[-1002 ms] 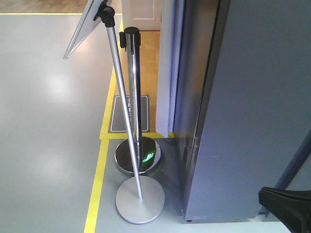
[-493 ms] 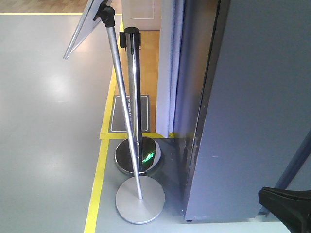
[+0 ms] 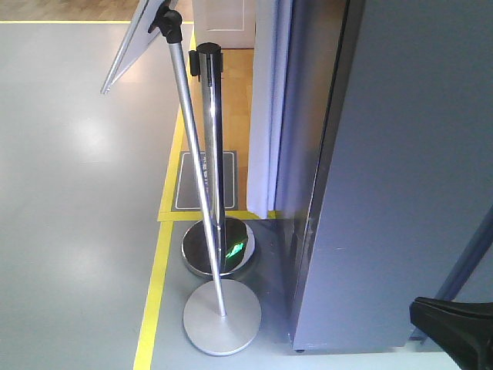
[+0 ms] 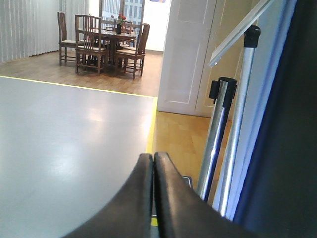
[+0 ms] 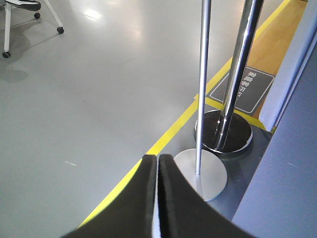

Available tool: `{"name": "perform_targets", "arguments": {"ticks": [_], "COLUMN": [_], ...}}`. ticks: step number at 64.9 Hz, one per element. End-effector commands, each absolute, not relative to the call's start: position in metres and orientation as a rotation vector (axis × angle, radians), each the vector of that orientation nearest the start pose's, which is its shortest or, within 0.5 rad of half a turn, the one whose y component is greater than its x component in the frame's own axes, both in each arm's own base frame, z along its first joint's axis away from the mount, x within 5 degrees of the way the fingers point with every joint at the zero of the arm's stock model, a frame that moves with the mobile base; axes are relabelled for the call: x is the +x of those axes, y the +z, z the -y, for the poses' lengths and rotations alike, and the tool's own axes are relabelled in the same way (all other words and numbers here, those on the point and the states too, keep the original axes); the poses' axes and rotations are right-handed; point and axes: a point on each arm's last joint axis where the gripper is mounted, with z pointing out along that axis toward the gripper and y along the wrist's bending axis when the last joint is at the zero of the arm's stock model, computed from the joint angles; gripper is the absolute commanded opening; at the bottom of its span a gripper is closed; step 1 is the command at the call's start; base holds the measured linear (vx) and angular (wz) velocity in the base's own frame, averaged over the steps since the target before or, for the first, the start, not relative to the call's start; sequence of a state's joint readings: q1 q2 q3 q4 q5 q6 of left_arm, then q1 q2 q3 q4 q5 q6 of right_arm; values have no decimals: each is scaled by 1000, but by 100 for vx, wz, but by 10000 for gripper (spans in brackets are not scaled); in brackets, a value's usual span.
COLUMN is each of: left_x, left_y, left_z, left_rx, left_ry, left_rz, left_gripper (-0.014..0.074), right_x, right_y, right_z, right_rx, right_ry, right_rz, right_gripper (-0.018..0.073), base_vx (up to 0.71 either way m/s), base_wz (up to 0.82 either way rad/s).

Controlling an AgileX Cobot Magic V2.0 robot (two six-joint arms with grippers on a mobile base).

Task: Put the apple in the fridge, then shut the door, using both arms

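Apple: it shows in none of the three views, so its place cannot be told. The fridge (image 3: 400,177) fills the front view from 12 to 4 o'clock as a flat dark grey face, cut off at the top and right; whether that face is the door or a side wall is hard to make out, and no interior shows. A black shape (image 3: 454,327) at 5 o'clock is cropped by the corner (perhaps part of an arm, unclear). At 7 o'clock a thin tilted pole (image 3: 196,177) rises from a flat grey disc (image 3: 221,316), its sign panel (image 3: 142,38) cut off at the top. Just behind it stands a chrome post (image 3: 209,139) on a domed base (image 3: 218,248).

The left gripper (image 4: 153,166) has its fingers pressed together, holding nothing. The right gripper (image 5: 157,163) is the same, fingers touching, above the grey floor (image 5: 99,89) and a yellow line (image 5: 168,134).
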State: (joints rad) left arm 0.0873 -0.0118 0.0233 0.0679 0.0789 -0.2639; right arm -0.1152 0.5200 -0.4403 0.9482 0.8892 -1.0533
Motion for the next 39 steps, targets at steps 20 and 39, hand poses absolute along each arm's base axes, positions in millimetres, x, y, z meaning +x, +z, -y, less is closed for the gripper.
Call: {"name": "perform_targets", "arguments": {"ticks": [20, 39], "left_x": [56, 56], "left_y": [196, 196], "left_z": [-5, -5], "left_rx": [-203, -194], "left_ry": [-71, -62], "left_rz": [-1504, -1503], "left_gripper": [-5, -5], "right_x": [91, 91], "right_y": [292, 292], "right_z": [-48, -48], "right_rx": [-556, -556], "right_ry": [480, 480], "right_rz": [-1925, -1925], "right_gripper": [-5, -5], "base_vx": [0, 0], "base_wz": [0, 0]}}
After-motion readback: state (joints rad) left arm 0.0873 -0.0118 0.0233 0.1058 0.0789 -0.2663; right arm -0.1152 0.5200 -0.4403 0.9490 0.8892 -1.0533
